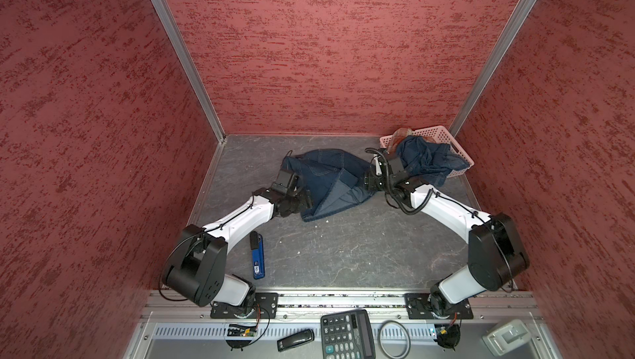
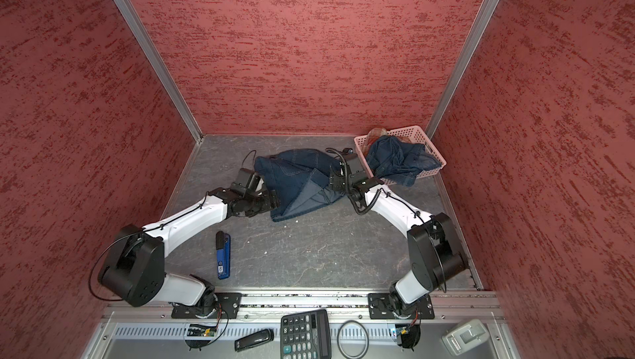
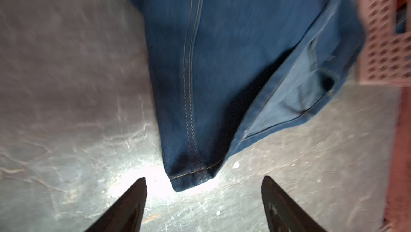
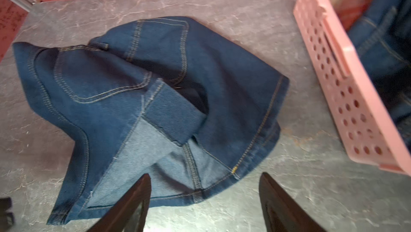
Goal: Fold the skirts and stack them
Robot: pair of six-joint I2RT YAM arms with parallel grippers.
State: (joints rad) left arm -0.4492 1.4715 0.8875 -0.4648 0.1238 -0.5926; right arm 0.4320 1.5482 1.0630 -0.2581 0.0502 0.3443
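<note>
Basket: sitting at the far right corner of the table, holding two garments.
In it: crumpled denim skirt spilling over the near wall; plaid skirt peeking out behind.
Skirts counted: three, two denim and one plaid.
Loose denim skirt: lying rumpled on the table between both grippers, paler inside showing.
Left gripper: fingers standing spread, pinching nothing; a hem corner lying just ahead.
Right gripper: fingers standing spread above the hem, gripping nothing.
Hard to see: plaid skirt lying mostly buried.
</note>
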